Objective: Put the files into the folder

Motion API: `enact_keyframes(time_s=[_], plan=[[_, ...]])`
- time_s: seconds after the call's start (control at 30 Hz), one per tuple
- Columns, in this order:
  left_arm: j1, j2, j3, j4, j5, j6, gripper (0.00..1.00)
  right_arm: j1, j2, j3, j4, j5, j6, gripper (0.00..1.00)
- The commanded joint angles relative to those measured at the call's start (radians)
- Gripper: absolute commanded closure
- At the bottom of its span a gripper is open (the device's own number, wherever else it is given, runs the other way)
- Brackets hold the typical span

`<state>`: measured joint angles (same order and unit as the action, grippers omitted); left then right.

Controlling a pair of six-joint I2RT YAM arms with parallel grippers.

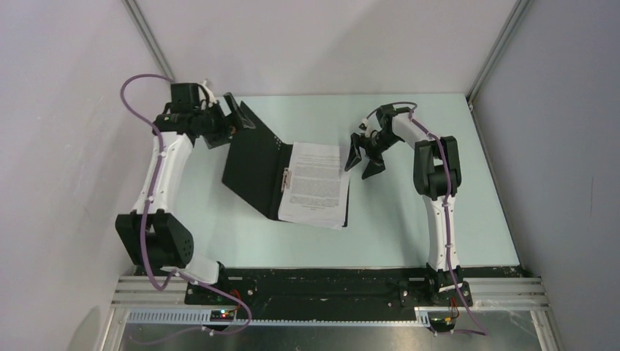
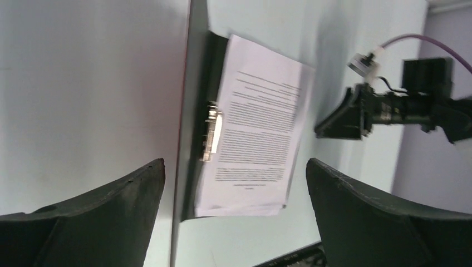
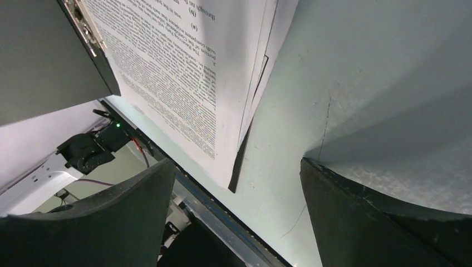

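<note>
Files (image 1: 316, 183) lie on the right half of the open folder (image 1: 252, 168), against its spine clip (image 1: 286, 179), spine running near-to-far. The left claw (image 1: 235, 117), fingers spread wide and gripping nothing, brackets the tilted black cover and sits nearer it than the open right claw (image 1: 363, 157). Print too small to read.

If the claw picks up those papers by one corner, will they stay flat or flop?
Probably flop: the files are thin sheets, and their edges fan apart in the right wrist view. They'd likely slip over each other too, being separate sheets. The folder under them looks stiffer; its cover shows a straight edge.
</note>
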<state>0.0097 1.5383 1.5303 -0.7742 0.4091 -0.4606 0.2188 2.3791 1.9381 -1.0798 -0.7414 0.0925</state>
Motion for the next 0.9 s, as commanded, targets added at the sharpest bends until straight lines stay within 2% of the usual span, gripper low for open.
enact_keyframes(time_s=[0.0,0.1,0.2,0.33,0.37,0.43,0.47,0.5,0.53,0.63,0.7,0.8,0.87], plan=[[0.018,-0.109,-0.002,-0.062,-0.165,0.096,0.00,0.008,-0.002,0.044,-0.006,0.066,-0.035,0.13],[-0.035,-0.096,-0.003,-0.065,-0.166,0.112,0.00,0.016,0.007,0.061,-0.005,0.060,-0.027,0.13],[-0.046,-0.048,-0.029,-0.055,-0.015,0.065,0.00,0.028,0.022,0.074,0.001,0.046,-0.016,0.13],[-0.045,-0.034,-0.058,-0.022,0.018,0.046,0.00,0.042,0.031,0.082,0.001,0.035,-0.011,0.13],[-0.045,-0.037,-0.052,-0.022,-0.001,0.061,0.00,0.042,0.031,0.082,0.001,0.032,-0.011,0.13],[-0.045,-0.052,-0.022,-0.037,-0.126,0.136,0.00,0.039,0.027,0.080,0.002,0.031,-0.012,0.13],[-0.038,-0.062,-0.018,-0.046,-0.255,0.168,0.00,0.038,0.023,0.077,0.002,0.030,-0.012,0.13],[-0.028,-0.064,-0.019,-0.069,-0.312,0.177,0.00,0.037,0.021,0.076,0.002,0.030,-0.012,0.13],[0.005,-0.061,-0.025,-0.082,-0.396,0.182,0.00,0.035,0.017,0.073,0.001,0.030,-0.012,0.13],[0.088,-0.069,-0.105,-0.119,-0.528,0.177,0.00,0.032,0.009,0.070,0.002,0.046,-0.006,0.13],[0.154,-0.071,-0.168,-0.119,-0.569,0.163,0.00,0.031,0.000,0.070,0.006,0.067,-0.001,0.13],[0.293,-0.014,-0.237,-0.102,-0.510,0.102,0.00,0.032,-0.013,0.063,0.008,0.085,0.007,0.13],[0.347,0.035,-0.276,-0.063,-0.438,0.118,0.00,0.033,-0.025,0.049,0.008,0.088,0.009,0.13]])
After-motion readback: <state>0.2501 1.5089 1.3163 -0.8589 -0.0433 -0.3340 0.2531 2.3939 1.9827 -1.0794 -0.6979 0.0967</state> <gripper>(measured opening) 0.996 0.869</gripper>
